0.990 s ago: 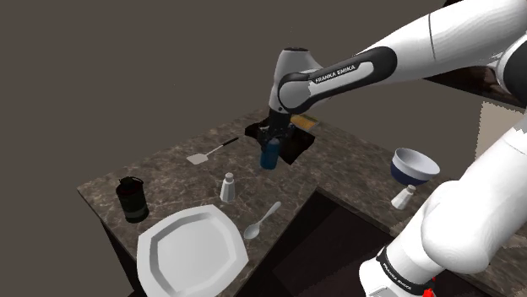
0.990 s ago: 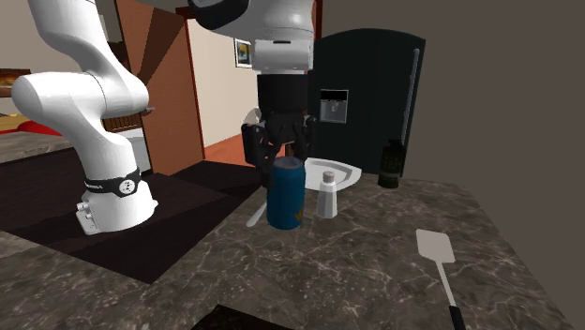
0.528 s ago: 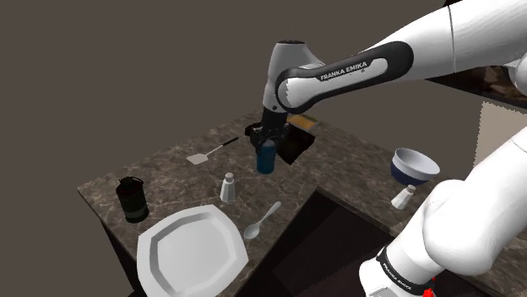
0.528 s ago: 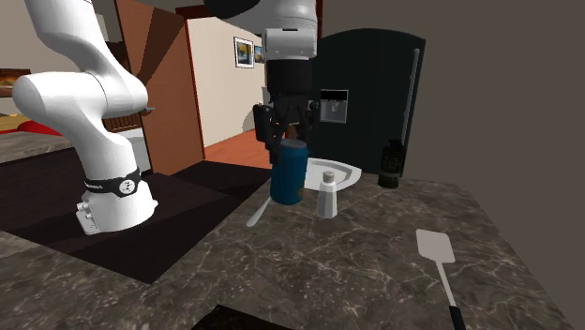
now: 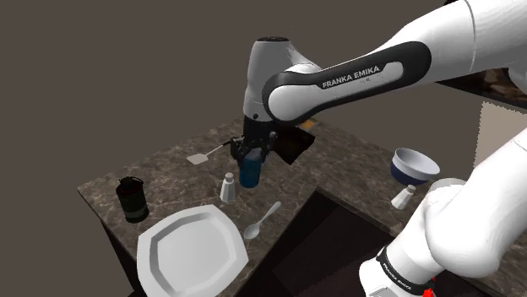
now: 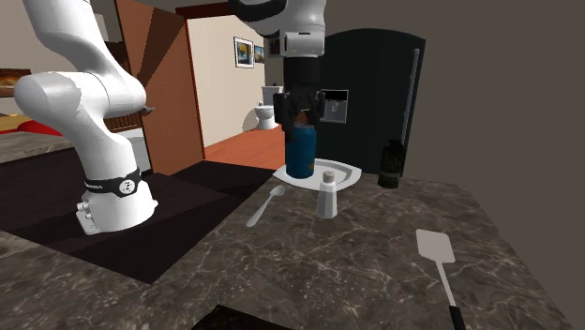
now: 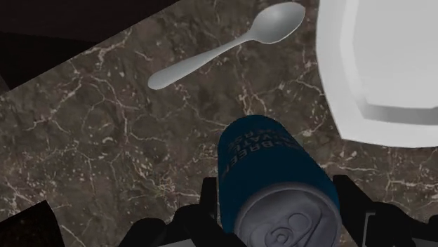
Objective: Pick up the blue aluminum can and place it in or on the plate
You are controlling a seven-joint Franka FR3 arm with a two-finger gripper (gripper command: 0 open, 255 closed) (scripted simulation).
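Dark veined counter (image 5: pixel 169 173) in a house interior, backed by a plain brown wall in the shoulder view and by a black fridge (image 6: pixel 375 84) in the second exterior view. We see the gripper (image 5: pixel 250 157) pointing down, its two fingers clamped on the upper end of the blue can (image 5: pixel 249 173), one on each side. The can hangs clear of the counter, long axis near upright, silver end toward the hand. The relation that we judge to govern the coming move is that the white plate (image 5: pixel 190 253) lies to one side of the can, not beneath it. In the wrist view, bare counter lies under the can (image 7: pixel 270 165), with the plate (image 7: pixel 393 63) close beside it and the spoon (image 7: pixel 224 49) farther out. In the shoulder view the plate lies toward the lower left of the can, beyond the shaker (image 5: pixel 228 187), which stands just beside the can. We judge the lift done. What remains is a sideways carry over the plate, then a descent and release. A low carry could, in our judgement, knock the shaker. Also on the counter are a spatula (image 5: pixel 207 153) behind the can, a dark canister (image 5: pixel 131 198) near the plate's left, and a bowl (image 5: pixel 414 166) well apart at the right.
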